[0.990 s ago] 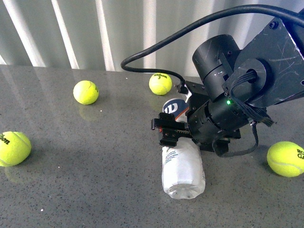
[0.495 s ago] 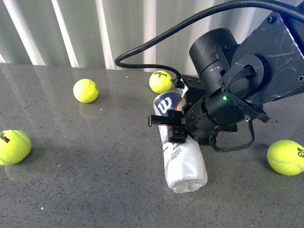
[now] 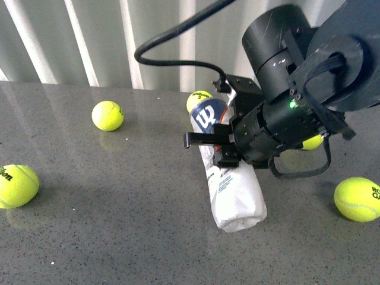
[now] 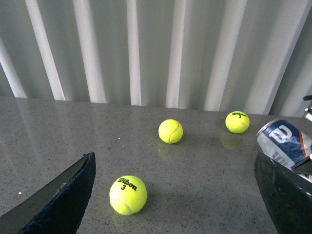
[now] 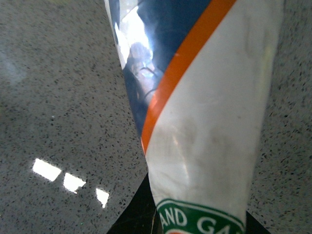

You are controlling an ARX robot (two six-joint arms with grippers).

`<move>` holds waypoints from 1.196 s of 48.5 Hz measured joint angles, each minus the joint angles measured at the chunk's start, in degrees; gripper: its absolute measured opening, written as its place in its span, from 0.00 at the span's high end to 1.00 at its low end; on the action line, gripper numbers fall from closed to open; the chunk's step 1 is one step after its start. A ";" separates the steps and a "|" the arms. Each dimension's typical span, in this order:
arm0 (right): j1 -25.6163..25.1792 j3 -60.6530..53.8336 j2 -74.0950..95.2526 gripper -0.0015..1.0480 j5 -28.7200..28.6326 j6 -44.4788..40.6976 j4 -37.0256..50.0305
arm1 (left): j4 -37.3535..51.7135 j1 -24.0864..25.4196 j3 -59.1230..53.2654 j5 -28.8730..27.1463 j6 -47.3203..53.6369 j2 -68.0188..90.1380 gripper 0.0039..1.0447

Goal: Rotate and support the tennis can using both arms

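The tennis can (image 3: pixel 228 181) has a blue, white and orange Wilson label. It is held tilted above the grey table (image 3: pixel 107 225), its blue end raised toward the back. My right gripper (image 3: pixel 217 148) is shut on the tennis can around its middle. The can fills the right wrist view (image 5: pixel 204 122), with the white and orange label close up. Its blue end shows at the edge of the left wrist view (image 4: pixel 285 144). My left gripper (image 4: pixel 183 195) is open and empty, its fingers (image 4: pixel 63 195) far apart above the table.
Yellow tennis balls lie around: one at far left (image 3: pixel 16 184), one at back left (image 3: pixel 107 115), one behind the can (image 3: pixel 198 98), one at right (image 3: pixel 357 199). A white ribbed wall (image 3: pixel 89 41) stands behind the table.
My right arm has lifted and turned the can. Its blue end has risen and its white end has swung slightly right. A ball behind the arm has come into view.
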 joint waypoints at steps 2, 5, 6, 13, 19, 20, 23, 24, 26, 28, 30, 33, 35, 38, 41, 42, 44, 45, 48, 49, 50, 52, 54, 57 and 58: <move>0.00 -0.28 -1.22 0.88 0.26 -0.92 0.00 | 0.00 0.00 0.00 0.00 0.00 0.00 0.06; 0.31 -1.29 -4.52 0.88 2.29 -4.81 0.15 | 0.00 0.00 0.00 0.00 0.00 0.00 0.06; 0.44 -1.79 -5.55 0.88 3.19 -5.90 0.37 | 0.00 0.00 0.00 0.00 0.00 0.00 0.06; 1.49 -6.12 -12.72 0.89 7.96 -19.85 3.15 | 0.00 0.00 0.00 0.00 0.00 0.00 0.06; 2.12 -9.92 -16.35 0.89 9.29 -31.01 6.99 | 0.00 0.00 0.00 0.00 0.00 0.00 0.06; 2.25 -10.78 -16.96 0.89 9.20 -33.73 7.91 | 0.00 0.00 0.00 0.00 0.00 0.00 0.06; 2.62 -13.35 -18.25 0.89 8.83 -40.81 11.13 | 0.00 0.00 0.00 0.00 0.00 0.00 0.06; 2.75 -14.40 -18.67 0.89 8.83 -43.71 12.33 | 0.00 0.00 0.00 0.00 0.00 0.00 0.06; 3.06 -16.06 -19.26 0.89 8.72 -48.17 14.10 | 0.00 0.00 0.00 0.00 0.00 0.00 0.06; 3.28 -17.68 -19.71 0.89 8.35 -53.64 15.47 | 0.00 0.00 0.00 0.00 0.00 0.00 0.06; 3.58 -19.87 -20.06 0.89 8.92 -60.15 16.57 | 0.00 0.00 0.00 0.00 0.00 0.00 0.06; 3.91 -21.84 -20.04 0.89 9.46 -66.53 18.62 | 0.00 0.00 0.00 0.00 0.00 0.00 0.06; 4.02 -23.10 -19.74 0.89 9.79 -70.42 20.22 | 0.00 0.00 0.00 0.00 0.00 0.00 0.06; 4.11 -25.00 -18.58 0.89 10.47 -76.63 24.22 | 0.00 0.00 0.00 0.00 0.00 0.00 0.06; 4.09 -26.12 -16.50 0.89 11.52 -83.10 28.61 | 0.00 0.00 0.00 0.00 0.00 0.00 0.06; 4.09 -26.36 -15.65 0.89 11.89 -84.87 30.12 | 0.00 0.00 0.00 0.00 0.00 0.00 0.06; 4.09 -26.69 -13.86 0.89 11.87 -87.93 32.81 | 0.00 0.00 0.00 0.00 0.00 0.00 0.06; 4.09 -26.75 -12.96 0.89 11.82 -88.80 33.75 | 0.00 0.00 0.00 0.00 0.00 0.00 0.06; 4.11 -26.77 -9.94 0.89 11.82 -91.91 36.20 | 0.00 0.00 0.00 0.00 0.00 0.00 0.06; 4.11 -26.77 -9.14 0.89 11.80 -92.35 36.76 | 0.00 0.00 0.00 0.00 0.00 0.00 0.06; 4.15 -26.67 -8.35 0.89 11.72 -92.61 37.24 | 0.00 0.00 0.00 0.00 0.00 0.00 0.06; 4.28 -26.29 -6.45 0.89 11.47 -92.83 38.40 | 0.00 0.00 0.00 0.00 0.00 0.00 0.06; 4.46 -25.68 -5.01 0.89 11.32 -92.83 38.93 | 0.00 0.00 0.00 0.00 0.00 0.00 0.06; 4.76 -24.22 -2.60 0.89 11.34 -92.72 40.09 | 0.00 0.00 0.00 0.00 0.00 0.00 0.06; 4.83 -23.71 -1.95 0.89 11.37 -92.63 40.33 | 0.00 0.00 0.00 0.00 0.00 0.00 0.06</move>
